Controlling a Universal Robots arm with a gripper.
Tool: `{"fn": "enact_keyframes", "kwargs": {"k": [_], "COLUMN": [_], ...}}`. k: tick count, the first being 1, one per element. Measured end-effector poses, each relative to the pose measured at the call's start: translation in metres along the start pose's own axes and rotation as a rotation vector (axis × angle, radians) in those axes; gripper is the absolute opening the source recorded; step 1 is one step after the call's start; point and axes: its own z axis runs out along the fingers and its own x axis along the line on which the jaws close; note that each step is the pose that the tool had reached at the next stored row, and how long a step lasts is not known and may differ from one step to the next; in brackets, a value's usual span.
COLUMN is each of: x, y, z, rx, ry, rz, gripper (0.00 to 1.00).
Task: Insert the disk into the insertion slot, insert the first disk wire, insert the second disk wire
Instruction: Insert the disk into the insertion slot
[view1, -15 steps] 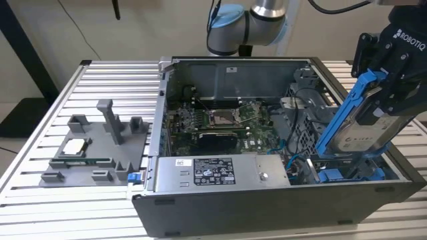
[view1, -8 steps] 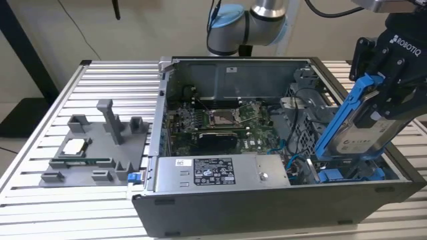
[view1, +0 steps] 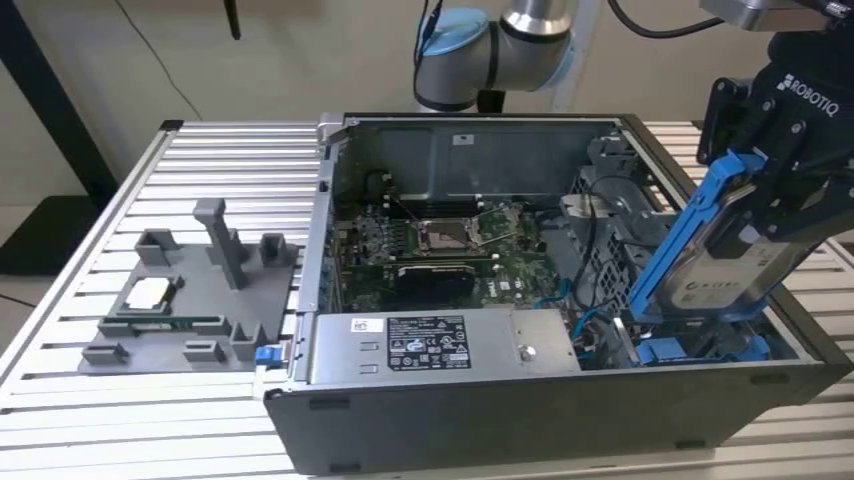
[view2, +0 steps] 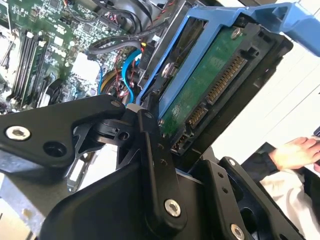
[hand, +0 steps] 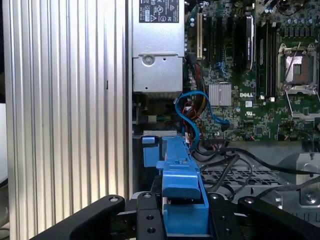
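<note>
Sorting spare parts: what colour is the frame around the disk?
Bright blue frame around the disk, clearest in the exterior view.

blue-framed disk (view1: 729, 272), steeply tilted, lower end near the insertion slot (view1: 707, 340)

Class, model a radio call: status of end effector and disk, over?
End effector shut on disk. Disk tilted, lower end inside computer case. Blue cable looped nearby.

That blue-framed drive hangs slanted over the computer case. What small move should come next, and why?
Probably slide it slightly down along its slant: the hand grips the disk tilted, lower end at the insertion slot, most of it above the case.
</note>
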Motion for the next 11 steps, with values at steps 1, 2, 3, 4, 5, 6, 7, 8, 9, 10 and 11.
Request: {"fn": "enact_keyframes", "kwargs": {"k": [1, 2, 3, 4, 5, 6, 7, 8, 9, 10, 11], "x": [0.0000, 0.0000, 0.0000, 0.0000, 0.0000, 0.0000, 0.0000, 0.0000, 0.0000, 0.0000, 0.0000], "y": [0.0000, 0.0000, 0.0000, -0.0001, -0.0001, -0.0001, -0.0001, -0.0002, -0.0002, -0.0003, -0.0004], "z": [0.0004, 0.0008, 0.0012, 0.0019, 0.0025, 0.0031, 0.0040, 0.0048, 0.0059, 0.0071, 0.0080], "rx": [0.0000, 0.0000, 0.0000, 0.0000, 0.0000, 0.0000, 0.0000, 0.0000, 0.0000, 0.0000, 0.0000], "ry": [-0.0002, -0.0001, 0.0000, 0.0000, 0.0001, 0.0001, 0.0000, 0.0001, 0.0000, -0.0001, 0.0000], "rz": [0.000, 0.000, 0.000, 0.000, 0.000, 0.000, 0.000, 0.000, 0.000, 0.000, 0.000], "gripper": [0.33, 0.33, 0.33, 0.33, 0.33, 0.33, 0.33, 0.33, 0.33, 0.33, 0.33]}}
